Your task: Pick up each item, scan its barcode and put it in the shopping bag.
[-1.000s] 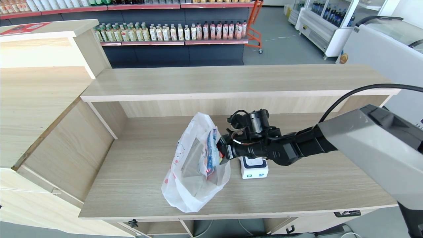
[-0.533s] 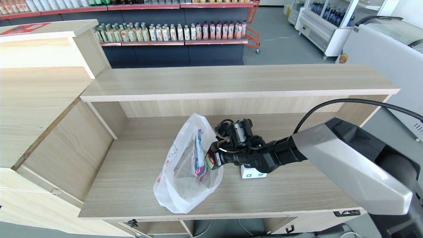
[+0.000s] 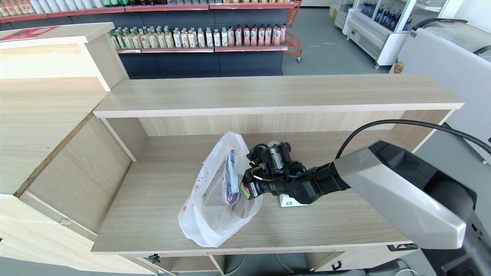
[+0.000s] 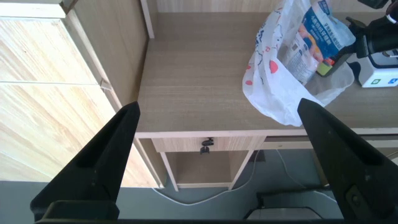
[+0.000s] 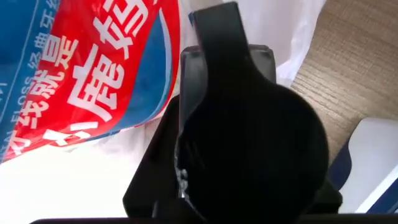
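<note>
The right gripper (image 3: 245, 188) is sitting at the mouth of the bag (image 3: 209, 226) on the counter (image 3: 326, 222), touching the packet (image 3: 231, 182) standing inside; I cannot tell whether it is gripping. The left gripper (image 4: 219, 112) is hanging wide open, well apart from the bag.

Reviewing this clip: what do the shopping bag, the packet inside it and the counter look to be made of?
Shopping bag: thin, translucent white plastic film; crumpled, contents show through.
Packet: glossy printed plastic wrapper, probably; sheen on red-and-blue print.
Counter: matte wood-grain, likely laminate board; grain is very even.
</note>
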You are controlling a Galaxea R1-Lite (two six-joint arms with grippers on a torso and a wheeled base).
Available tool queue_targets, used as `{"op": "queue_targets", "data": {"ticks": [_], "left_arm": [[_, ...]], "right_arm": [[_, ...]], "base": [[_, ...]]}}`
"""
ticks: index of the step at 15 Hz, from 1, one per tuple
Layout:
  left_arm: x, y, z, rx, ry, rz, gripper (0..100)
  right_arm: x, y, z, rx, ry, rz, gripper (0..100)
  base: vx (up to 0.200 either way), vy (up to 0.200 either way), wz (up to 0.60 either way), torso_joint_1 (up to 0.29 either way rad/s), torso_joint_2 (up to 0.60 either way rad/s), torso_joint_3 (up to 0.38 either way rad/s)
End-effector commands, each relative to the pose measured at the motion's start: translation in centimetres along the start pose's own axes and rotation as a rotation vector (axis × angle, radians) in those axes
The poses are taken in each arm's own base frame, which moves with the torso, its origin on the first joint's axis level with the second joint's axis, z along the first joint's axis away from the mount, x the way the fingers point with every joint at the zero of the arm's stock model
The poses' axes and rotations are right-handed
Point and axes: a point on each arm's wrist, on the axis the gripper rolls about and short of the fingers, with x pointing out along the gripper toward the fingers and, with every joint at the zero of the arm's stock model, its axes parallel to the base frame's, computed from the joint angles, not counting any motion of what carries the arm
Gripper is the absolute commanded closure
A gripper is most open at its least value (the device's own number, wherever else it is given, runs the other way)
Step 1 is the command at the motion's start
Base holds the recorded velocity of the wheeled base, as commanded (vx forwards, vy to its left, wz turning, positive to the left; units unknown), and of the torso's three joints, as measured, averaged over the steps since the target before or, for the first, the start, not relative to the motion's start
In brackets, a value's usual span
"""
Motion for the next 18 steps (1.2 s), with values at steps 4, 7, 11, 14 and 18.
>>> {"op": "queue_targets", "data": {"ticks": [4, 7, 11, 14, 18], "left_arm": [[0.0, 0.0, 0.0, 0.000, -0.001, 0.000, 0], [0.0, 0.0, 0.0, 0.000, -0.001, 0.000, 0], [0.0, 0.0, 0.0, 0.000, -0.001, 0.000, 0], [0.0, 0.0, 0.0, 0.000, -0.001, 0.000, 0], [0.0, 0.0, 0.0, 0.000, -0.001, 0.000, 0]], "right_arm": [[-1.0, 0.4, 1.6, 0.060, -0.056, 0.093, 0], [-2.6, 0.2, 3.5, 0.185, -0.121, 0.154, 0], [-6.0, -2.0, 5.0, 0.337, -0.147, 0.121, 0], [-10.6, -3.3, 4.2, 0.449, -0.104, 0.127, 0], [-21.0, -7.0, 2.5, 0.508, -0.144, 0.041, 0]], "base": [[0.000, 0.000, 0.00, 0.000, 0.00, 0.000], [0.000, 0.000, 0.00, 0.000, 0.00, 0.000], [0.000, 0.000, 0.00, 0.000, 0.00, 0.000], [0.000, 0.000, 0.00, 0.000, 0.00, 0.000], [0.000, 0.000, 0.00, 0.000, 0.00, 0.000]]}}
